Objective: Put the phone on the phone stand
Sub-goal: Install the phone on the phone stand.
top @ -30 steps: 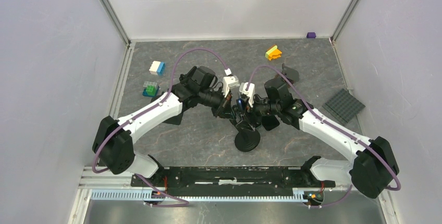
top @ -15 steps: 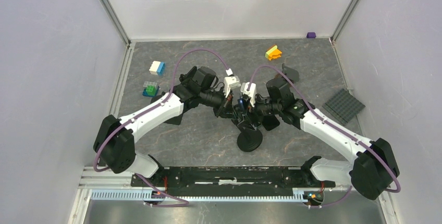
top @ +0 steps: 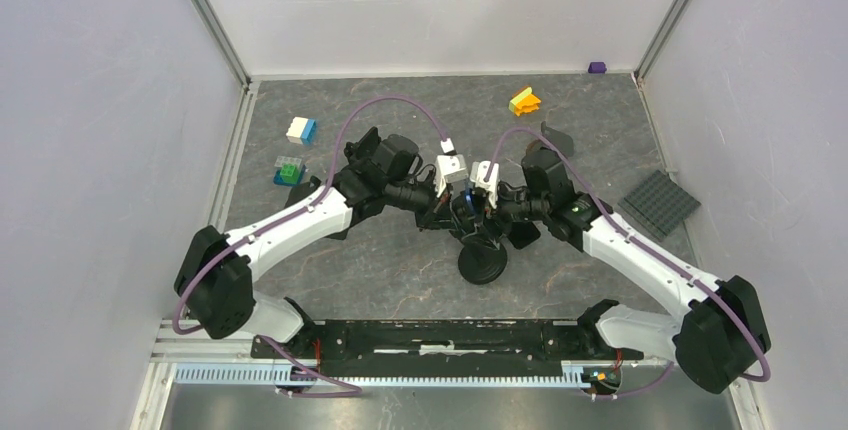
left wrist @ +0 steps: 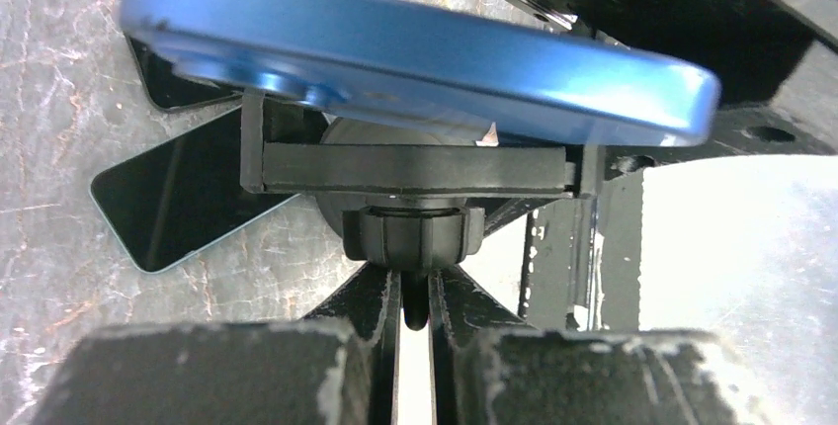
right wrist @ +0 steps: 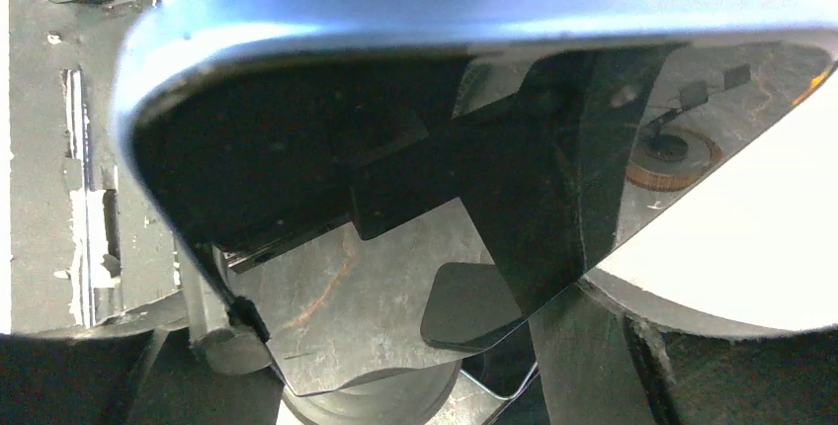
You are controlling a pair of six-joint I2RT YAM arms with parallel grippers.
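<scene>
- right tool point(top: 492, 214) is spread wide with the blue phone point(left wrist: 415, 59) across it, looks clamped by its edges
- phone hangs tilted just above the cradle of the phone stand point(top: 482, 264), mid-bench point(top: 390, 270); can't tell if they touch
- left tool point(left wrist: 415, 341) is pinched down to a slit right under the stand's collar; can't tell if it's nipping anything
- another dark phone point(left wrist: 188, 198) lies flat on the bench beside the stand
</scene>
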